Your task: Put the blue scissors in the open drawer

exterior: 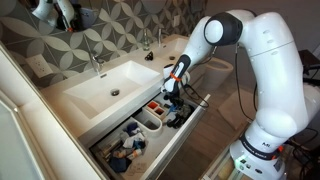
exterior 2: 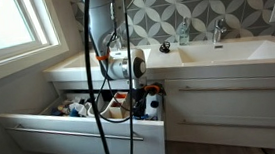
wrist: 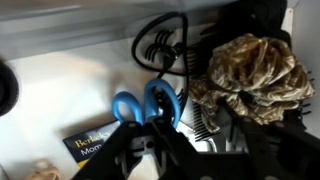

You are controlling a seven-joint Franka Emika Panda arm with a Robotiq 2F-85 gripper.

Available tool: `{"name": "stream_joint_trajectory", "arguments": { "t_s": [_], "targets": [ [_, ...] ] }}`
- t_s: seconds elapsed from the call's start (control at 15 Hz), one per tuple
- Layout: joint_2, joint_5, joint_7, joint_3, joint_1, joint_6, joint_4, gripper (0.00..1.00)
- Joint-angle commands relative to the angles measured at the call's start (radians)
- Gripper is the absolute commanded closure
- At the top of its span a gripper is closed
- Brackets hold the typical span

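Observation:
The blue scissors show in the wrist view by their two blue handle loops, lying low in the open drawer against one finger of my gripper. The fingers stand apart with a black comb showing between them, so the gripper is open. The scissor blades are hidden under the gripper. In both exterior views the gripper is down inside the white drawer, among small toiletries. The scissors cannot be made out there.
A leopard-print scrunchie, black hair ties and a dark labelled box lie round the gripper. White divider bins sit in the drawer. The sink and faucet are above. A black cable hangs in front.

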Motion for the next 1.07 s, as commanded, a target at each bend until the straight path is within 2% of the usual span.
{"name": "stream_joint_trajectory", "arguments": {
  "t_s": [0.0,0.13,0.27,0.47,0.53,1.0],
  "targets": [
    [-0.069,0.041,0.026,0.042,-0.013,-0.034,-0.04,0.19],
    [-0.118,0.055,0.056,0.049,-0.004,-0.037,-0.08,0.05],
    [-0.175,0.085,0.098,0.063,-0.001,-0.057,-0.12,0.0],
    [-0.27,0.164,0.208,0.076,0.005,-0.095,-0.175,0.0],
    [-0.307,0.171,0.264,0.065,0.019,-0.084,-0.2,0.0],
    [-0.589,0.209,0.618,0.045,0.052,-0.194,-0.346,0.0]
  ]
}}
